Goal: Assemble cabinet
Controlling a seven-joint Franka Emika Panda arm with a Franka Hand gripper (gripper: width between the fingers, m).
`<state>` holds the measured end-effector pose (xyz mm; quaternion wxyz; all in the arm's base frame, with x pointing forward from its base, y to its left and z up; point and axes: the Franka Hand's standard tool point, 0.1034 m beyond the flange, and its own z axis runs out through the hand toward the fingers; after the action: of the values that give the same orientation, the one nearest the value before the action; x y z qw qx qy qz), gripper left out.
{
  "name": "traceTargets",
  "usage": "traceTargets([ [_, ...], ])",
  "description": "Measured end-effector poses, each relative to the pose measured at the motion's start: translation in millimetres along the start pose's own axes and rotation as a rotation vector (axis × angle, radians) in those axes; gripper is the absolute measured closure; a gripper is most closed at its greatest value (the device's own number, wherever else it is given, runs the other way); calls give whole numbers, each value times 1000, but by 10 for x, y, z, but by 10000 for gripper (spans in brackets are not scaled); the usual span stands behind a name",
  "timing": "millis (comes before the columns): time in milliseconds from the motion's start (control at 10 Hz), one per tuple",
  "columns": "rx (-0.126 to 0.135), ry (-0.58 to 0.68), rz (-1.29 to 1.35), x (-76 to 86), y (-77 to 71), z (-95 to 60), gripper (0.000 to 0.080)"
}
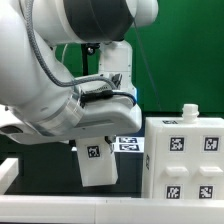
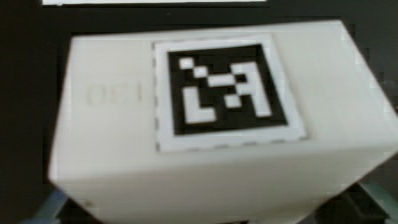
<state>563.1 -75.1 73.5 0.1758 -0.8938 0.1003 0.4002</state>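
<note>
Held one small white block (image 1: 97, 160) in the gripper (image 1: 95, 140) beside the mostly built cabinet (image 1: 185, 160), not yet joined.

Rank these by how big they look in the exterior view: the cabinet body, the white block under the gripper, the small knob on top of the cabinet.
1. cabinet body, largest, partly cut off at the frame edge.
2. white block under the gripper; it may sit nearer the camera, so its true size is unsure.
3. knob, clearly smallest.
</note>
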Motion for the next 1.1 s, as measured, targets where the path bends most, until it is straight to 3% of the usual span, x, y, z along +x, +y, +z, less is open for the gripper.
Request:
traceTargets([
  [200, -5, 49, -4, 46, -7, -80, 245],
  [400, -62, 89, -7, -62, -25, -283, 245],
  [500, -81, 253, -23, 19, -91, -519, 245],
  [600, -78, 348, -27, -114, -144, -603, 245],
  [700, -56, 394, -24, -191, -132, -621, 244],
  [800, 29, 450, -30, -110, -82, -636, 244],
  [900, 28, 530, -18, -31, -17, -714, 244],
  [1000, 9, 638, -19, -24, -71, -780, 244],
  [1100, -12, 744, -33, -130, -221, -844, 244],
])
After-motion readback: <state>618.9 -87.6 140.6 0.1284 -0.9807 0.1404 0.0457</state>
